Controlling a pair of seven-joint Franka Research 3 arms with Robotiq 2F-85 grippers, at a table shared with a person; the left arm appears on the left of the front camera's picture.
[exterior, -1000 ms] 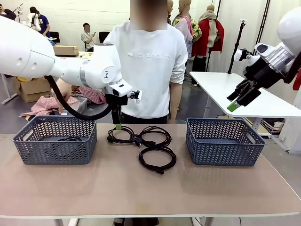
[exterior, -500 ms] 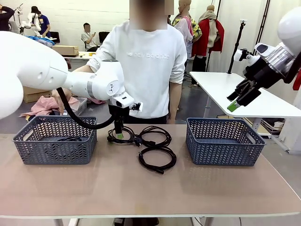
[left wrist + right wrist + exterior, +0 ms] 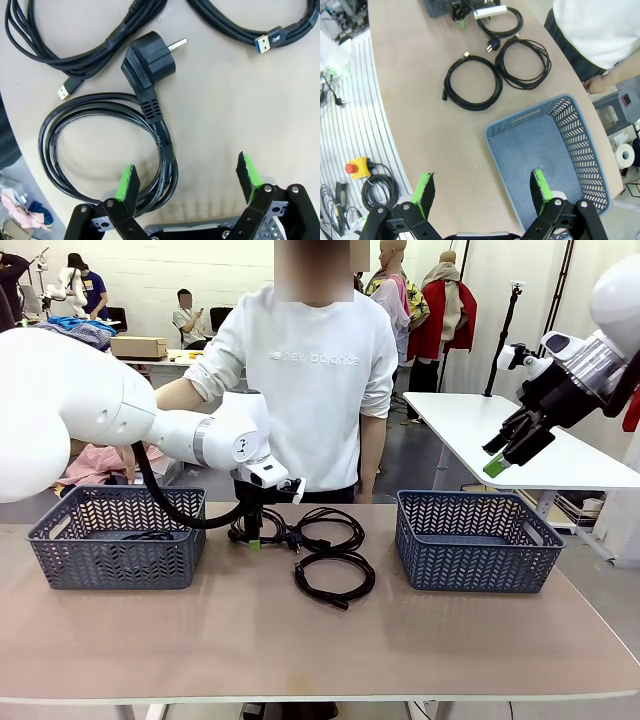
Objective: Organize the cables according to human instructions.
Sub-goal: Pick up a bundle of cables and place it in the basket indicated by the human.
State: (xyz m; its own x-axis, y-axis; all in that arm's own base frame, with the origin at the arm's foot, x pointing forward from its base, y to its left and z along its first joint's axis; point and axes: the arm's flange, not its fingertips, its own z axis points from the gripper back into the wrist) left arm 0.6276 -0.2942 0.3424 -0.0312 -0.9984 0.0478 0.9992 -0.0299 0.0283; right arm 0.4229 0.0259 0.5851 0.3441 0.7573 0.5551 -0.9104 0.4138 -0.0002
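Left wrist view: left hand (image 3: pixel 186 175) spread wide, low over the power cord coil (image 3: pixel 161 145), whose near strands run between the pads (image 3: pixel 127 182), likely lined up for a pinch. Two more cables (image 3: pixel 330 556) lie on the bench (image 3: pixel 300 650) between blue baskets (image 3: pixel 470 540). Right hand (image 3: pixel 508 447) spread, parked high, out of the way.

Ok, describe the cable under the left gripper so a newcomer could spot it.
On the table, three coiled cables lie between a left basket and a right basket, both blue. It is the coil nearest the left basket. It alone ends in a chunky round mains plug; its neighbours end in slim flat connectors.
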